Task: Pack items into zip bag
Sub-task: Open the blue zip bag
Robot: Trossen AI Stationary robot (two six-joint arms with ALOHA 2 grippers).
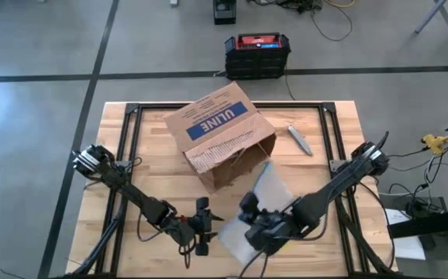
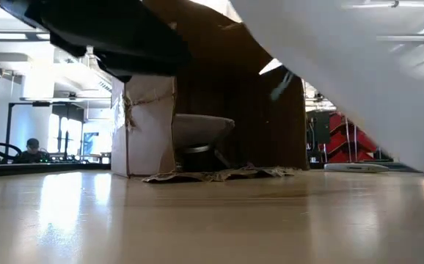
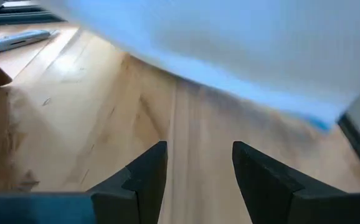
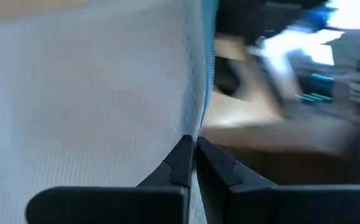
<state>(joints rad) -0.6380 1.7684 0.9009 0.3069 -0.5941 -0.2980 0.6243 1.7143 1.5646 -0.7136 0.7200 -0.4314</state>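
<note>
Zip bag lifted at the near edge of the table for opening, both grippers attending.

At near left, the left gripper (image 1: 201, 225) is held just beside the bag's edge, its fingers (image 3: 144, 177) parted with nothing between them, judged ready to take the free lip. At near centre, the zip bag (image 1: 264, 203) is raised off the table (image 1: 154, 167), its blue zip strip (image 4: 206, 68) pinched in the fully closed right gripper (image 4: 194, 149), judged so that the mouth may be spread. The ULINE cardboard box (image 1: 220, 133) lies open beyond; no items can be told apart.
</note>
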